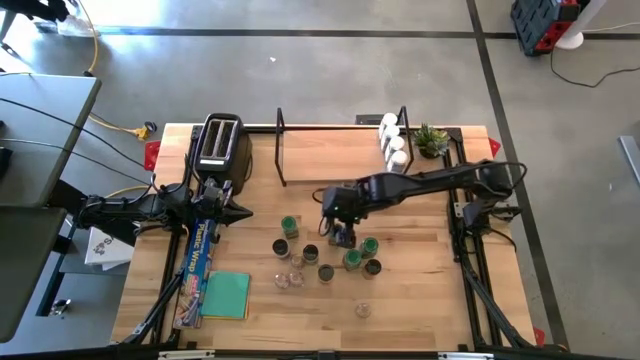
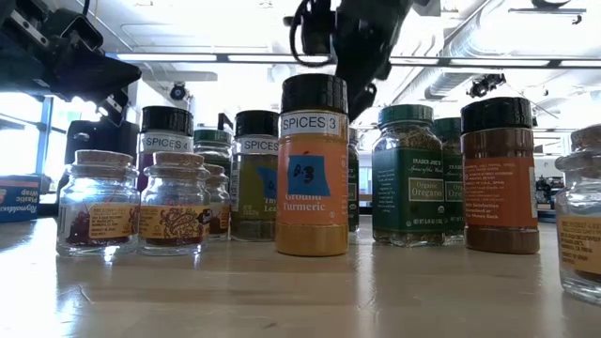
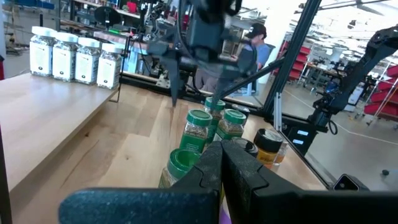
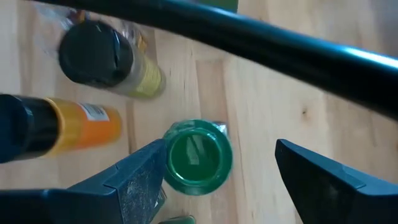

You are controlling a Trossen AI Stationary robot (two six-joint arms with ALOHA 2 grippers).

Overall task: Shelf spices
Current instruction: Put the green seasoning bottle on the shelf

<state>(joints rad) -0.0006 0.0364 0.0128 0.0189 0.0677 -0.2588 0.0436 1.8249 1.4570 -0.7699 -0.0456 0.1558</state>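
From above, the spices (image 1: 325, 255) stand upright in a loose cluster on the bench (image 1: 420, 300) in front of the shelf (image 1: 330, 150), lids facing up; four white-lidded jars (image 1: 393, 140) already stand at the shelf's right end. The right tool (image 1: 343, 232) hangs over the cluster's upper edge. The left tool (image 1: 240, 212) waits near the toaster (image 1: 220, 140).

At bench height, the turmeric jar (image 2: 312, 169) and its neighbours stand with long axes vertical.

The left wrist view shows the left tool (image 3: 222, 155) pinched together, empty.

The right wrist view shows the right tool (image 4: 217, 174) spread wide, looking down on a green-lidded jar (image 4: 198, 157); one finger (image 4: 134, 180) sits just beside the lid, the other well apart.
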